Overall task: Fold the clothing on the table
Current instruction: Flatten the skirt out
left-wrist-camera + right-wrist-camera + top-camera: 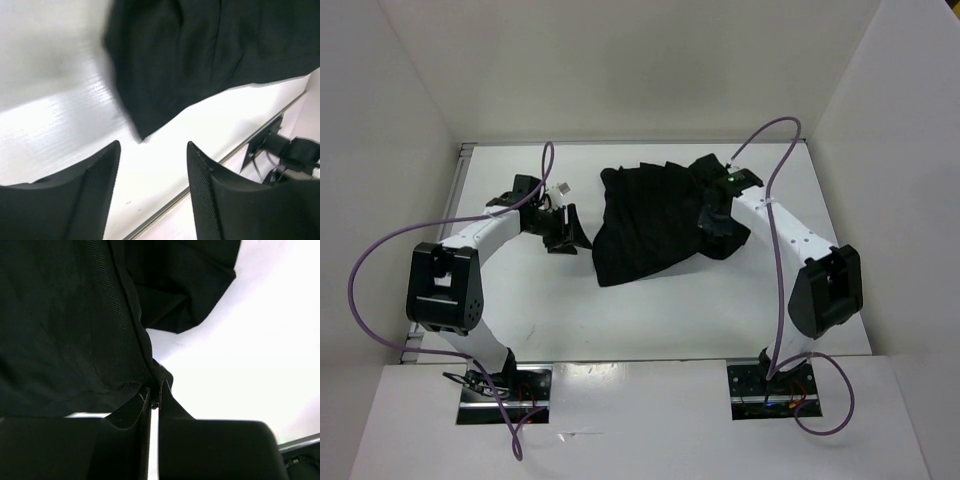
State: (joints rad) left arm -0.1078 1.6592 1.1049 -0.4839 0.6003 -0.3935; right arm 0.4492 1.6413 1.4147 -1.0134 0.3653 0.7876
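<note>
Black clothing (655, 225) lies crumpled on the glossy white counter (650, 320), toward the far side and a little right of centre. Its pleated upper edge is near the back wall (640, 70), and one corner points toward the near left. White walls close the counter in on three sides.

The right gripper (713, 215) sits at the garment's right edge, where the cloth bunches into a dark heap. From the right wrist camera, its jaws are pressed together, pinching a fold of the fabric's seamed edge. The cloth spreads up and away from the tips across the left of that view, with bare counter showing to the right.

The left gripper (567, 232) is just beside the garment's left edge and apart from it. From the left wrist camera, its two ribbed fingers (100, 175) stand spread, with only white counter between them. The garment's near corner lies beyond the fingertips and touches neither one. This gripper hangs above the counter.

Both arms reach in from their bases at the near edge, the left bent in from the left side and the right from the right. A purple cable (365, 260) loops out from the left arm, and another (782, 125) arcs over the right arm.
</note>
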